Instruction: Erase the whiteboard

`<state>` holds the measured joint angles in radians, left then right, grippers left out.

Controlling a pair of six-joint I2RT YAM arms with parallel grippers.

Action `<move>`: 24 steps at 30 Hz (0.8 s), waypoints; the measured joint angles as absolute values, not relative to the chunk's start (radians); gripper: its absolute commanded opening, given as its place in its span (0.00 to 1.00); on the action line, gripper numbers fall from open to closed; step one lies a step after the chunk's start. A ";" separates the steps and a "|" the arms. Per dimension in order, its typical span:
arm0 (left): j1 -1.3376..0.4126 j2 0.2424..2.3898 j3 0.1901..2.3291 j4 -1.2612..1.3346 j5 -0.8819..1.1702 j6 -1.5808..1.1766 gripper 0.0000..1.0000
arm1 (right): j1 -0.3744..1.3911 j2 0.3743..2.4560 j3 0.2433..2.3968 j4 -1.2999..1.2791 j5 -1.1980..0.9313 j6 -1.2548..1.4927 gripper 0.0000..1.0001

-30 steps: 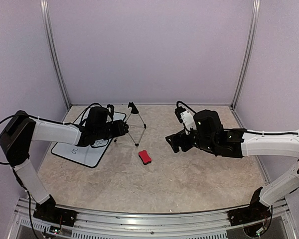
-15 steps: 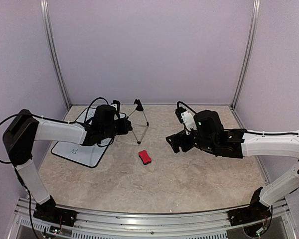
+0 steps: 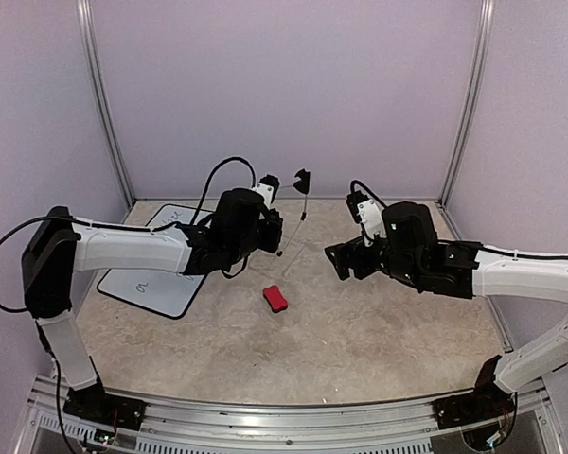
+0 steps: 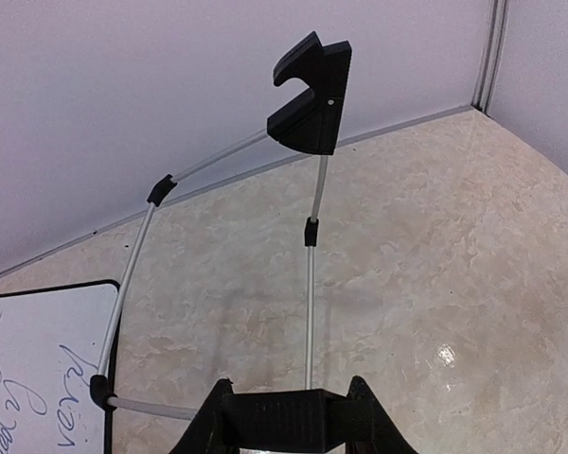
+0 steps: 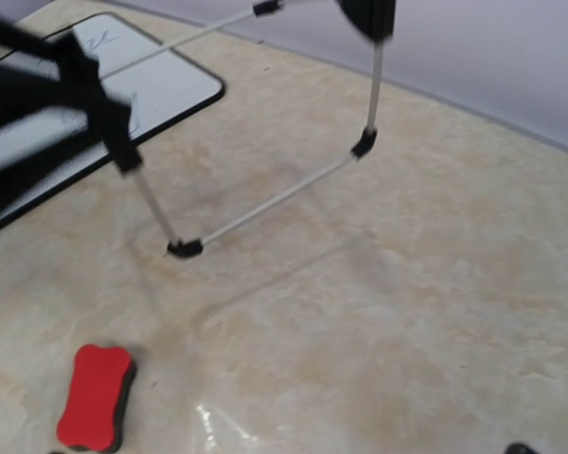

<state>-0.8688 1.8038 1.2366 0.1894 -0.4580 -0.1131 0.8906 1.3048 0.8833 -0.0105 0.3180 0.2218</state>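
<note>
While half-closed, left jaws pinch wire stand (image 4: 309, 303)

White arm links (image 3: 123, 248), black joint housings (image 3: 47, 260), looping black cables (image 3: 218, 170).

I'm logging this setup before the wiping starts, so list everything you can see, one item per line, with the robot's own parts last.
whiteboard: one, white with a black rim and dark handwriting, lying flat on the table's left side.
wire stand: one, silver rods with black joints and a black hooked head, gripped by its lower bar, between the two arms.
eraser: one, red with a dark underside, lying on the table near the middle, apart from the whiteboard.
table: one, marbled beige, under everything.
left gripper: one, black, shut on the wire stand's lower bar.
right gripper: one, black, open and holding nothing, right of the stand.
</note>
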 measured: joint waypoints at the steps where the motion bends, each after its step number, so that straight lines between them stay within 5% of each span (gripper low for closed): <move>1: -0.883 1.819 1.253 0.184 -0.469 -0.090 0.25 | 0.888 1.296 0.883 -0.015 0.325 0.222 0.97; 11: -1.003 1.993 1.380 0.096 -0.575 0.124 0.36 | 0.868 1.199 0.883 -0.044 0.397 0.223 0.97; 24: -1.056 2.033 1.415 0.112 -0.617 0.204 0.39 | 0.854 1.153 0.881 -0.060 0.427 0.227 0.97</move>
<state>-1.0557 2.0327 1.4147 0.1120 -0.6174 0.2039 0.8536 1.1534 0.8806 -0.0601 0.4274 0.2272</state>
